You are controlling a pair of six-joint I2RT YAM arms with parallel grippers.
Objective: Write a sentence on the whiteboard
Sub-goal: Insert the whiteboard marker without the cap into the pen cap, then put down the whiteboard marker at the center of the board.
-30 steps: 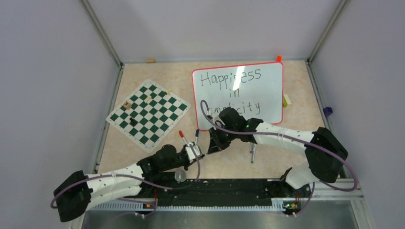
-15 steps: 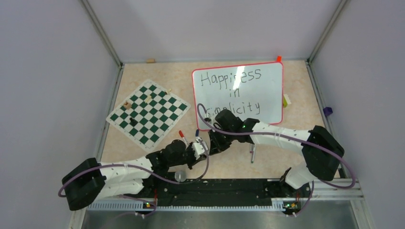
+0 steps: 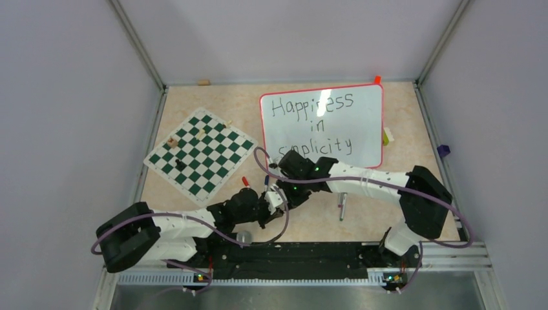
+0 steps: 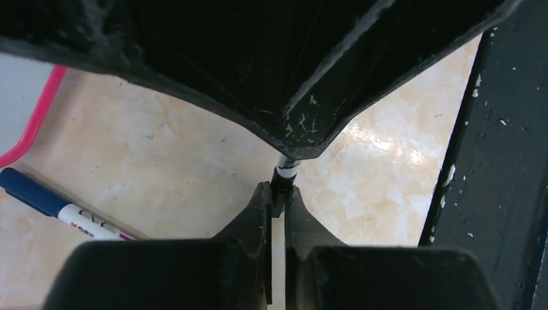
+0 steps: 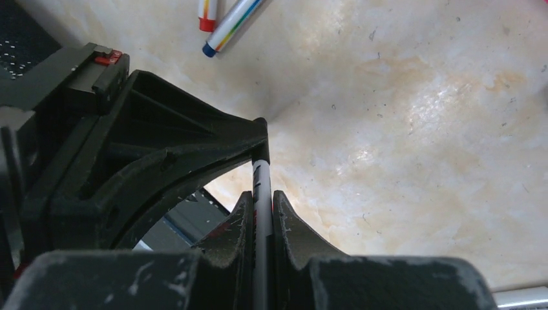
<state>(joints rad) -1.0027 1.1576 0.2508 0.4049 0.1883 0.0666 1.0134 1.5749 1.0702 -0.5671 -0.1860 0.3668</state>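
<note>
A red-framed whiteboard (image 3: 365, 126) sits at the back of the worktop (image 3: 194, 97), slightly right of centre, bearing writing. Near its front-left corner the right end effector (image 5: 262, 197) pinches a slim marker (image 5: 261, 173). The left end effector (image 4: 278, 194) pinches, seemingly, its other end. The board looks light, stiff and slippery: grip its frame.

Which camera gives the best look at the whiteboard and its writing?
The top external view: it shows nearly the whole whiteboard with its handwriting, only its lower left corner covered by the right arm. The left wrist view catches just a corner of its red frame; the right wrist view shows none of it.
</note>
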